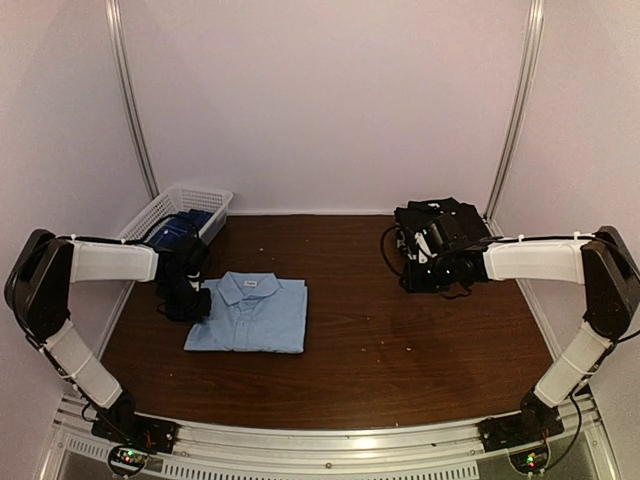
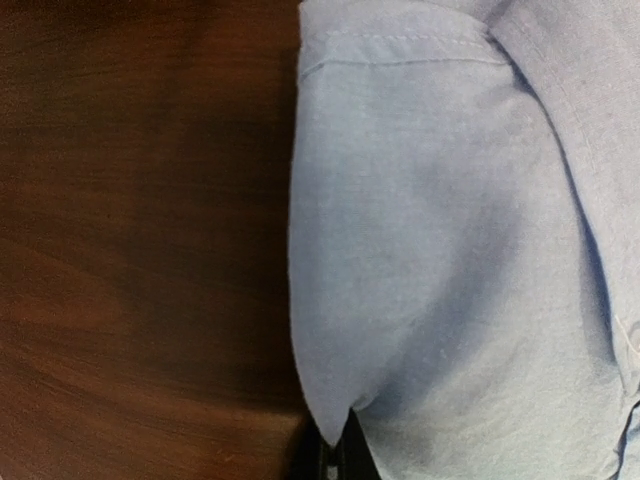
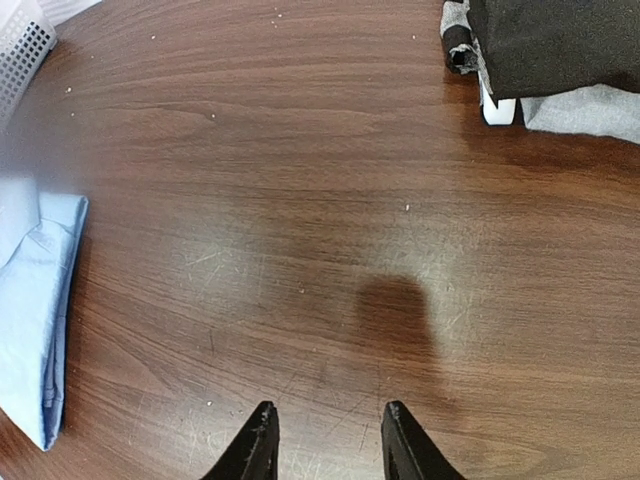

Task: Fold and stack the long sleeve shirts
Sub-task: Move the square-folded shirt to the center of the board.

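A folded light blue long sleeve shirt (image 1: 250, 316) lies collar-up on the left half of the brown table. My left gripper (image 1: 189, 299) sits at the shirt's left edge. In the left wrist view the left gripper (image 2: 338, 446) is shut on a fold of the light blue cloth (image 2: 440, 250), which bulges out from between the jaws. A dark pile of black and grey shirts (image 1: 441, 232) lies at the back right. My right gripper (image 1: 424, 258) hovers just in front of that pile. The right gripper (image 3: 328, 416) is open over bare wood, with nothing between its fingers.
A white mesh basket (image 1: 163, 207) stands at the back left and holds a dark blue garment (image 1: 180, 230). White walls close in the table on three sides. The right wrist view shows the basket corner (image 3: 20, 50), the blue shirt's edge (image 3: 35, 300) and the dark pile (image 3: 555, 45).
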